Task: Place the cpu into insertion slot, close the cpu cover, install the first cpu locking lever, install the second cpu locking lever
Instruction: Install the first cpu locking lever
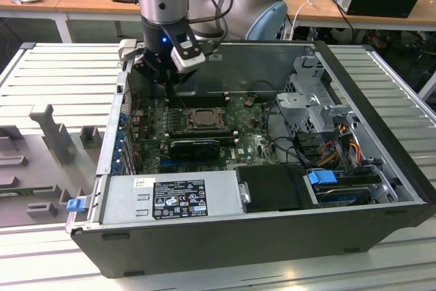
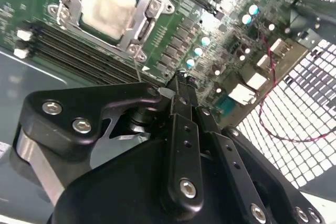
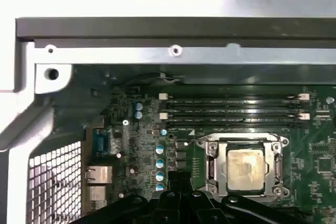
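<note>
Gripper (image 2: 178,83): fingers are seen pressed together with nothing pinched; it is held over the motherboard (image 1: 255,138) near the case's (image 1: 381,100) far corner on the exterior view's left.
Cpu (image 3: 244,169): seated in the insertion slot (image 3: 208,152), by the board's far edge, just beside the memory slots (image 3: 231,109).
Cpu cover (image 3: 274,170): laid flat, the chip framed by its window.
</note>
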Robot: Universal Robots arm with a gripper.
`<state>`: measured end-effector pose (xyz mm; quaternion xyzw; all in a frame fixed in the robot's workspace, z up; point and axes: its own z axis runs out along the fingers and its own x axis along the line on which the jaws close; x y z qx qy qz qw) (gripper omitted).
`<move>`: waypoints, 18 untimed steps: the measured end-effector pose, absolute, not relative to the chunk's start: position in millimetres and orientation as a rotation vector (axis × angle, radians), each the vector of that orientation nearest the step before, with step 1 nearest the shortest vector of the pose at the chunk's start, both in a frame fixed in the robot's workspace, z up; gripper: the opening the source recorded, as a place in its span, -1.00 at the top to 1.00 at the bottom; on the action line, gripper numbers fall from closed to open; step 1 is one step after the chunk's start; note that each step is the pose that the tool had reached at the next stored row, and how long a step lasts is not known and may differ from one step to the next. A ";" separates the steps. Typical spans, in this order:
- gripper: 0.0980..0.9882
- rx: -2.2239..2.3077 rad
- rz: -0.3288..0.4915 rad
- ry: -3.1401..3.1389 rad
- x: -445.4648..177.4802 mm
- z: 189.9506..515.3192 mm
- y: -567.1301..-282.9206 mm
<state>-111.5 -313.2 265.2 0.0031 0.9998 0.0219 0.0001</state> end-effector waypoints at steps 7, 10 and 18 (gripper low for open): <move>0.98 0.009 0.069 3.141 -114.3 257.0 -288.2; 0.98 0.009 0.068 3.141 -111.3 256.4 -285.1; 0.98 0.009 0.068 3.143 -68.0 253.0 -285.0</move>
